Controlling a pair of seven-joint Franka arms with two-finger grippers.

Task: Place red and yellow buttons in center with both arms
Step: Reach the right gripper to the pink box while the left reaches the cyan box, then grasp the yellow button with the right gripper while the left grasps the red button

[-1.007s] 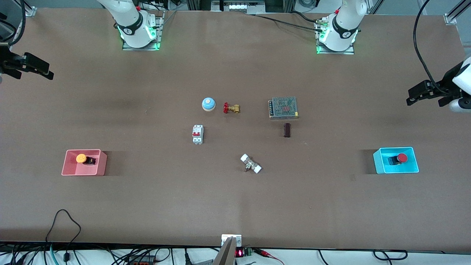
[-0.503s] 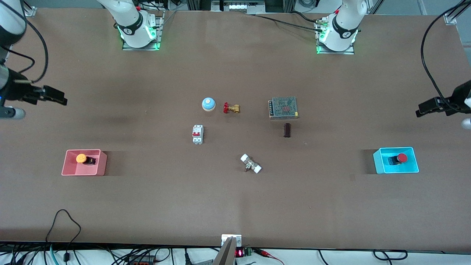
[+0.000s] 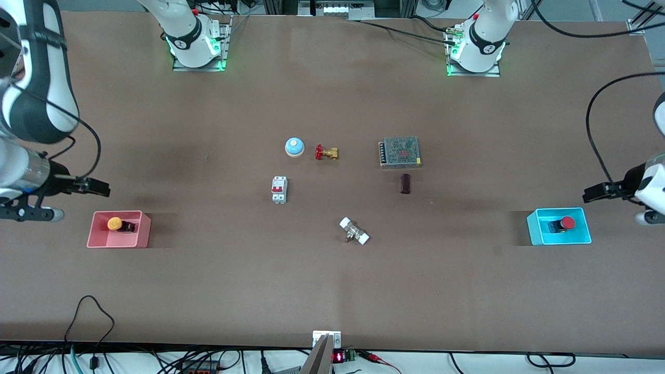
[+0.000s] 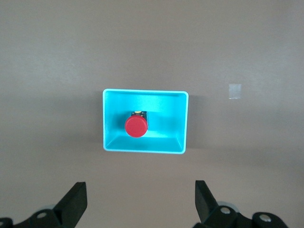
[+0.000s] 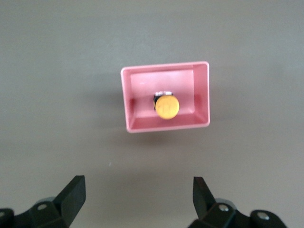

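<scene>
The yellow button (image 3: 115,223) lies in the pink bin (image 3: 145,228) at the right arm's end of the table. It also shows in the right wrist view as the yellow button (image 5: 166,107) inside the pink bin (image 5: 164,66). My right gripper (image 3: 101,188) hangs open and empty over the bare table beside that bin; the right gripper (image 5: 138,187) holds nothing. The red button (image 3: 567,223) lies in the cyan bin (image 3: 535,228) at the left arm's end, seen too as the red button (image 4: 135,126) in the cyan bin (image 4: 145,91). My left gripper (image 3: 589,195) is open over the table beside it; the left gripper (image 4: 141,190) is empty. The table's center (image 3: 337,195) is brown board with several parts on it.
Around the middle stand a blue bell (image 3: 294,147), a brass valve (image 3: 326,152), a white breaker (image 3: 279,189), a mesh-topped power supply (image 3: 399,152), a dark brown block (image 3: 405,183) and a white-capped fitting (image 3: 354,231).
Both grippers have travelled from higher at the table's ends to just beside their bins. Their fingers stayed open. The buttons and other parts have not moved.
</scene>
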